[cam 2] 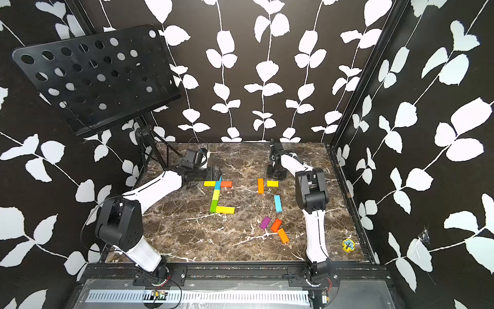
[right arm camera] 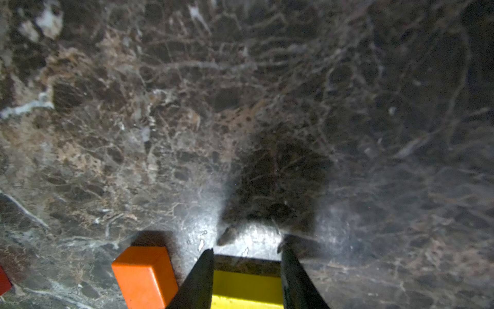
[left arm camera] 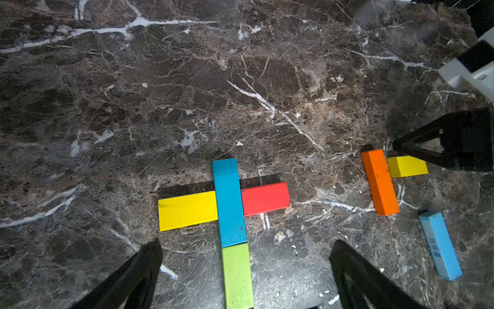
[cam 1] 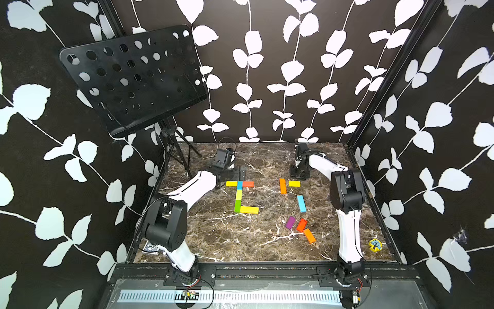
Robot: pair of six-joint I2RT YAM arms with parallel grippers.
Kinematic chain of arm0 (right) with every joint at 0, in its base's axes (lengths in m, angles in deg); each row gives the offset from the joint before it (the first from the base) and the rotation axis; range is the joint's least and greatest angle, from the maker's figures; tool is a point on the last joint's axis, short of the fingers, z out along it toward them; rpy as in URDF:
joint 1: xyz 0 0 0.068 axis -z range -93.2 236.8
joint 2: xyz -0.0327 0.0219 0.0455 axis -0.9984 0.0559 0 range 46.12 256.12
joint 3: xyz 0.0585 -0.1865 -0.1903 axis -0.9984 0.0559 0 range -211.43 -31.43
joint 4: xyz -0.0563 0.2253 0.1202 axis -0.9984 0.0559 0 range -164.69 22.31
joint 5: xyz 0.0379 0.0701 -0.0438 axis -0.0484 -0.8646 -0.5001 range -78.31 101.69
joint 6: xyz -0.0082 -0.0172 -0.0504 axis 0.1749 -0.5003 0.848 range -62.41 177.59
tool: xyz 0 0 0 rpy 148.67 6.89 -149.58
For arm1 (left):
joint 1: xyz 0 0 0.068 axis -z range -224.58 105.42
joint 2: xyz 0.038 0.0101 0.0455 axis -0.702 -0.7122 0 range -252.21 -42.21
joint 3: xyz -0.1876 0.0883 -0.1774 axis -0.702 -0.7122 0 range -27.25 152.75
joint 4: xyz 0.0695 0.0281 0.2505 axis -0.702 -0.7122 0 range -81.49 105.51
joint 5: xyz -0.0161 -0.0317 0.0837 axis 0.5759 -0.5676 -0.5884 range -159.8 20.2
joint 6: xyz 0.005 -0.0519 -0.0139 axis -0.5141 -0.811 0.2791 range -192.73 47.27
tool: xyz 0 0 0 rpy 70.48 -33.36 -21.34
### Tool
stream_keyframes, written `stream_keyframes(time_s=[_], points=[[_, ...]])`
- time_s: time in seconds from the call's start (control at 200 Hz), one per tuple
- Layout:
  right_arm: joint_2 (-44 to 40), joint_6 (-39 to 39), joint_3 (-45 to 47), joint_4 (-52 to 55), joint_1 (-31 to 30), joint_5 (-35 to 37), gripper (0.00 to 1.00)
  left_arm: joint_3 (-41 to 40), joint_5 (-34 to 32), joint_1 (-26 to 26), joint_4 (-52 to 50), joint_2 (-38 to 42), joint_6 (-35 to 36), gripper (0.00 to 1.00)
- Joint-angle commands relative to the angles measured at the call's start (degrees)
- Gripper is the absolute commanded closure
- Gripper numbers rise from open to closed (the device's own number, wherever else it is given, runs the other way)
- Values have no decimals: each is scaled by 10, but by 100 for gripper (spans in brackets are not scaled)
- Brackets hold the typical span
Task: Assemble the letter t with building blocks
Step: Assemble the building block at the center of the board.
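- Pinching the short yellow block (right arm camera: pixel 247 289) by both sides with the right gripper (right arm camera: pixel 247 248) at far right, just beside the orange bar (cam 1: pixel 282 185); probably seating it as a crossbar arm of a second t.
- Holding the left gripper (left arm camera: pixel 247 242) spread wide and empty over the finished letter t (cam 1: pixel 239 196) at left centre.
- Keeping blue bar (cam 1: pixel 301 203), purple block (cam 1: pixel 290 222) and red block (cam 1: pixel 301 224) at near right, likely as stock.
- The yellow block sits on the table (cam 1: pixel 213 240): cut off in the right wrist view, tiny in both top views, but clear in the left wrist view.
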Motion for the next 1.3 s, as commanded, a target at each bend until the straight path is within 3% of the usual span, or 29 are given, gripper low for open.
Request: stream_keyframes(time_s=[0.0, 0.505, 0.79, 0.895, 1.06, 1.21, 1.295], points=[[5, -7, 7, 4, -8, -2, 60, -6, -2, -2, -9, 11, -4, 1], [-31, 0, 63, -26, -12, -19, 61, -19, 3, -2, -4, 11, -9, 1], [-40, 56, 12, -20, -3, -9, 38, -28, -3, -2, 6, 23, -2, 1], [-56, 103, -4, -12, 1, -4, 26, -35, -4, -2, 16, 33, 17, 1], [-80, 236, -11, -1, 3, 5, 15, -58, 11, -2, 49, 49, 62, 1], [-82, 337, -33, 42, 15, -16, 15, -81, 49, -3, 82, 57, 108, 1], [-112, 405, 2, 10, 13, -8, 1, -102, 78, -3, 124, 66, 134, 1]])
